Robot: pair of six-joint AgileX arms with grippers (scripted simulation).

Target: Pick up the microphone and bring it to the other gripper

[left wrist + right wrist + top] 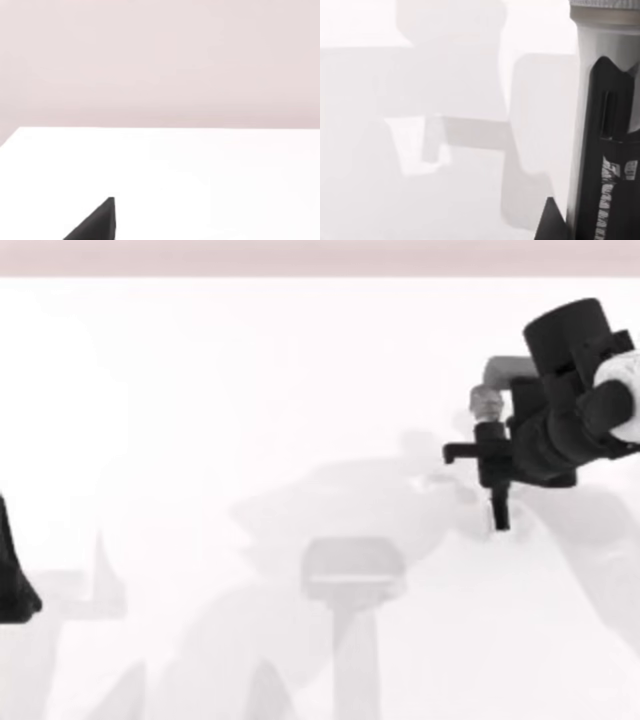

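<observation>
Filling the right side of the right wrist view, the microphone point(605, 150) stands close against the lens, its black handle and pale collar pressed beside a dark fingertip of the right gripper point(497, 455), which is clamped on it. From above, the microphone point(492, 455) hangs in that grip above the table point(250, 390) at the top view's right, grey mesh head toward the far edge and handle tip toward the near one. The left gripper point(15, 580) sits parked at the left edge; whether its claw is wide or narrow cannot be told. The carry across probably comes next: keep the grip firm, travel level, and present the free handle end to the waiting claw.
</observation>
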